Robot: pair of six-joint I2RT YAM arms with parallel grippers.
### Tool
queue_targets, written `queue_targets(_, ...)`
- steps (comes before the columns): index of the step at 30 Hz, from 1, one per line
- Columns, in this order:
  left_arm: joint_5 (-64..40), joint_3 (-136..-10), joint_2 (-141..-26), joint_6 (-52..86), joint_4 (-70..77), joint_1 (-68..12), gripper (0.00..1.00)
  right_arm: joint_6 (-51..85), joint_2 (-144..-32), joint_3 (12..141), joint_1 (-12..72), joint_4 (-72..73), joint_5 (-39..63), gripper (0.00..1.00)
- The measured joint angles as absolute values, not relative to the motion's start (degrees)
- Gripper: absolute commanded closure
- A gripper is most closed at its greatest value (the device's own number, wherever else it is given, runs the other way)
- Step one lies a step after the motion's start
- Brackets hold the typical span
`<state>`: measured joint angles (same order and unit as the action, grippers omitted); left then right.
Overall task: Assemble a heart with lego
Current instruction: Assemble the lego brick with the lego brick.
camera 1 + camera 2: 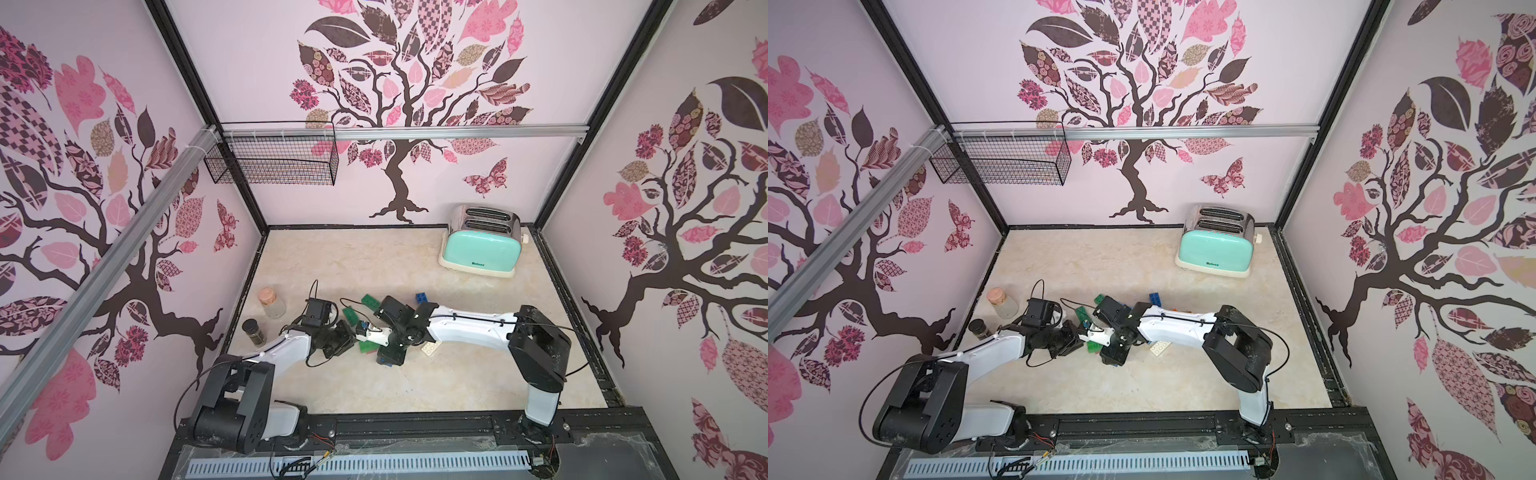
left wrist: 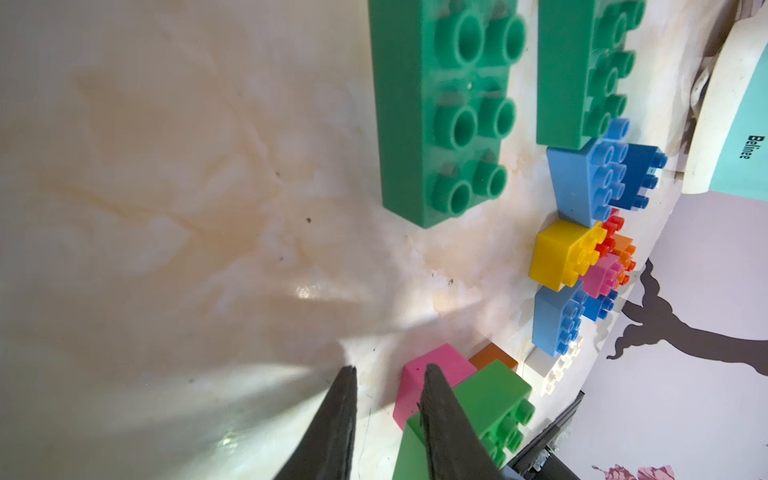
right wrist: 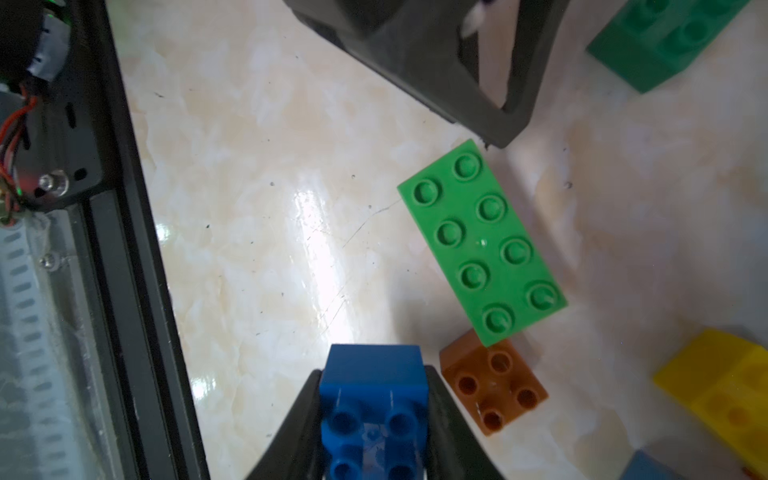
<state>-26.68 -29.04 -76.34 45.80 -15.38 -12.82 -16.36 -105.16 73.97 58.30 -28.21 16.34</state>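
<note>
While the right fingers pinch a blue brick over the table, the left fingers stand a little apart and empty, just beside a green brick.

Twin arms in white and black

Left arm and right arm have glossy white shells, boxy black joints, thin black cables and tapered black fingers.

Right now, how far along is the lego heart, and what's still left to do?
Done: nothing that reads as a heart; the light green brick sits on the pink and brown bricks, and the dark green bricks lie loose on the table. In hand: the right gripper is clamped on a blue brick; the left gripper is empty. Left: essentially the whole build.
</note>
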Motion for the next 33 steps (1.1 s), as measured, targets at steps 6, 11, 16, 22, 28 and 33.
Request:
queue_targets(6, -25.7, -28.9, -70.6, 46.8, -17.6, -11.5, 0.6, -26.4, -100.5, 73.5, 58.3, -27.6, 13.7, 0.72)
queue_targets(11, -27.5, -26.9, -64.3, 48.0, -17.2, -10.6, 0.55, -36.2, -102.0, 74.5, 58.3, -27.7, 10.1, 0.73)
queue_targets(16, -31.3, -23.9, -63.0, 48.4, -15.5, -10.9, 0.54, -42.9, -107.5, 78.7, 58.0, -28.3, 7.1, 0.73)
queue_targets(22, -33.9, -19.2, -62.3, 51.1, -11.8, -12.1, 0.52, -47.2, -110.4, 82.1, 57.6, -30.0, 6.6, 0.72)
queue_targets(28, -36.0, -17.8, -62.1, 52.7, -7.5, -13.2, 0.52, -49.3, -113.8, 87.2, 57.5, -33.3, 7.2, 0.72)
queue_targets(33, -36.8, -16.3, -63.6, 53.2, -4.3, -13.3, 0.52, -49.8, -116.1, 89.9, 57.5, -36.0, 8.0, 0.72)
